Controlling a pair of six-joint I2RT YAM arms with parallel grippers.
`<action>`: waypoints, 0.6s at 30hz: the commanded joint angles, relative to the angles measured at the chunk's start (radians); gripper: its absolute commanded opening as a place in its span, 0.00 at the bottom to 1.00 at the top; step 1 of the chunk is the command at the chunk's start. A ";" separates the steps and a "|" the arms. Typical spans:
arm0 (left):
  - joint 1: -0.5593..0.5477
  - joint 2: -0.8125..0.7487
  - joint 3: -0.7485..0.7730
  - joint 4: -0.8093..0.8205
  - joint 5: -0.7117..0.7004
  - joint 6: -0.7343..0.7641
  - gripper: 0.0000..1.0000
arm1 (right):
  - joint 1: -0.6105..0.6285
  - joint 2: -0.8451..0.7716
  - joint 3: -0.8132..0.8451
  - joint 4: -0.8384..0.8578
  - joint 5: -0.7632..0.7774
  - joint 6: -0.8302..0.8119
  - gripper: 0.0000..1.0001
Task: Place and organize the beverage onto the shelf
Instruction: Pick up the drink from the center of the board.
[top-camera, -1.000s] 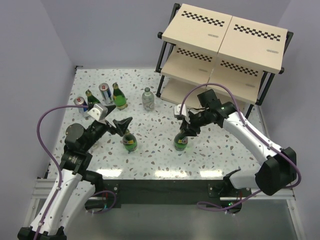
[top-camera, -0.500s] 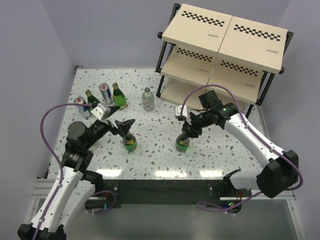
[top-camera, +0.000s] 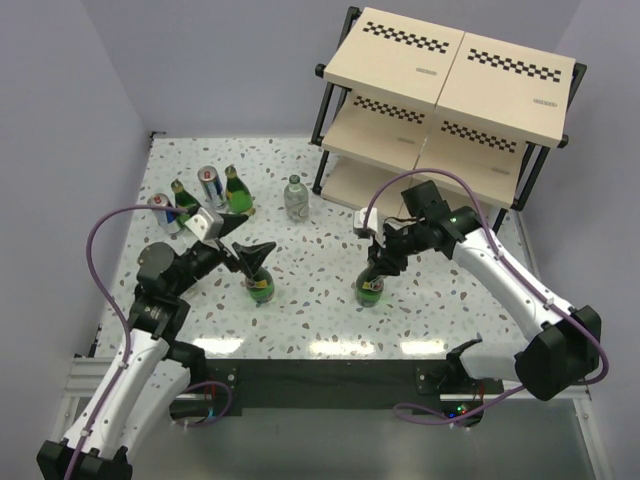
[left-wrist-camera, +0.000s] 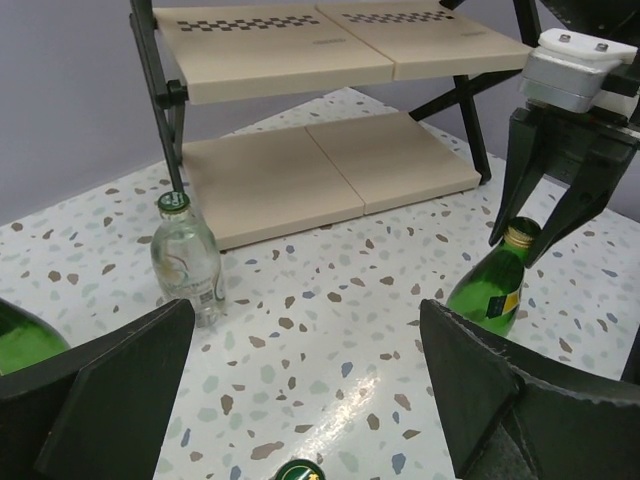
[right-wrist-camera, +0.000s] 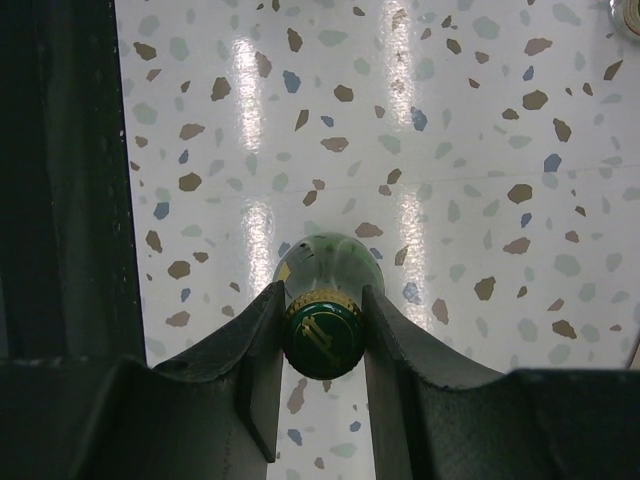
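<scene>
My right gripper (top-camera: 376, 266) is shut on the neck of a green glass bottle (top-camera: 370, 291), just below its gold-and-green cap (right-wrist-camera: 322, 335); the bottle stands upright. My left gripper (top-camera: 252, 250) is open and empty, just above a second green bottle (top-camera: 259, 284), whose cap (left-wrist-camera: 299, 471) shows at the bottom of the left wrist view between my spread fingers (left-wrist-camera: 100, 390). The shelf (top-camera: 455, 75) stands at the back right, and its boards are bare. The held bottle (left-wrist-camera: 490, 290) also shows in the left wrist view.
At the back left stand two more green bottles (top-camera: 237, 193) (top-camera: 183, 195) and two blue-and-silver cans (top-camera: 209, 185) (top-camera: 163, 208). One clear bottle (top-camera: 295, 198) stands near the shelf's left legs (top-camera: 325, 150). Purple walls close in the speckled table (top-camera: 310, 320).
My left gripper has moved right, closer over the second green bottle. My right gripper has shifted slightly right with its bottle.
</scene>
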 joint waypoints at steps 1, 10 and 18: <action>0.005 0.027 -0.017 0.120 0.069 -0.064 1.00 | -0.009 -0.061 0.036 0.065 -0.045 0.051 0.00; -0.041 0.108 0.004 0.204 0.069 -0.101 1.00 | -0.012 -0.050 0.069 0.063 -0.004 0.111 0.00; -0.136 0.209 0.070 0.221 0.033 -0.067 1.00 | -0.021 -0.050 0.119 0.042 0.052 0.171 0.00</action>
